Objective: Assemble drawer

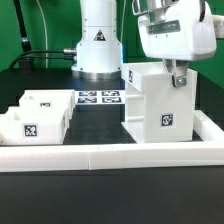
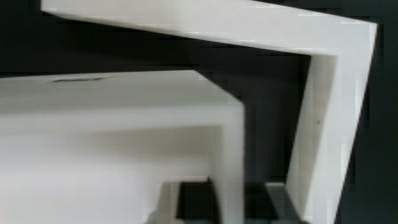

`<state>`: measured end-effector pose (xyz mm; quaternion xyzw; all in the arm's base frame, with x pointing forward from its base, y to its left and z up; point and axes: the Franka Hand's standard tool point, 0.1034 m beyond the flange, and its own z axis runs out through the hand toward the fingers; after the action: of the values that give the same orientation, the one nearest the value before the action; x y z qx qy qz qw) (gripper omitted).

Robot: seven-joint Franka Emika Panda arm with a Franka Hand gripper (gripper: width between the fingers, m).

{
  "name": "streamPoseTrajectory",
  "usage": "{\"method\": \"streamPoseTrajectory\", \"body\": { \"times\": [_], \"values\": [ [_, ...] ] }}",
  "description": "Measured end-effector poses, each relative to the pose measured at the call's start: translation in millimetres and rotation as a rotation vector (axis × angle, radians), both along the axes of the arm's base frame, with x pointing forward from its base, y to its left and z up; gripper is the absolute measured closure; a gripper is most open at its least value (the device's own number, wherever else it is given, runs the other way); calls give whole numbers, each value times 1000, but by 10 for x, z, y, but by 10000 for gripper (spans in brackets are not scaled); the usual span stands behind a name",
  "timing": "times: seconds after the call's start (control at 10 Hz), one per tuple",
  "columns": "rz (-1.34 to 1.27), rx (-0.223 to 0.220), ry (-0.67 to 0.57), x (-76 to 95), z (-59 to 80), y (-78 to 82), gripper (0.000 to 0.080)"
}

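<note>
The white drawer housing (image 1: 158, 105), tagged on its front, stands upright on the exterior view's right. My gripper (image 1: 178, 78) comes down on its top right edge. In the wrist view the gripper (image 2: 231, 207) has a thin white wall of the housing (image 2: 107, 130) between its dark fingers (image 2: 196, 205), which sit tight against both sides of it. Two small white trays (image 1: 35, 115) with tags lie together on the exterior view's left, apart from the gripper. Their knobs do not show.
The marker board (image 1: 100, 98) lies flat between the trays and the housing, in front of the robot base (image 1: 98, 45). A long low white border rail (image 1: 110, 152) runs along the front and up the right side (image 1: 212, 125).
</note>
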<state>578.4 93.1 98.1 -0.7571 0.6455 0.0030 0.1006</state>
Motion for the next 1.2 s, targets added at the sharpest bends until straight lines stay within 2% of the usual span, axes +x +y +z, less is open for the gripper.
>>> {"method": "streamPoseTrajectory", "body": {
  "times": [0.2, 0.6, 0.8, 1.2],
  "values": [
    [8, 3, 5, 29, -5, 53, 755],
    [1, 27, 12, 405, -2, 182, 755],
    [-5, 30, 6, 544, 1, 177, 755],
    [-19, 41, 35, 600, 0, 176, 755]
  ]
}}
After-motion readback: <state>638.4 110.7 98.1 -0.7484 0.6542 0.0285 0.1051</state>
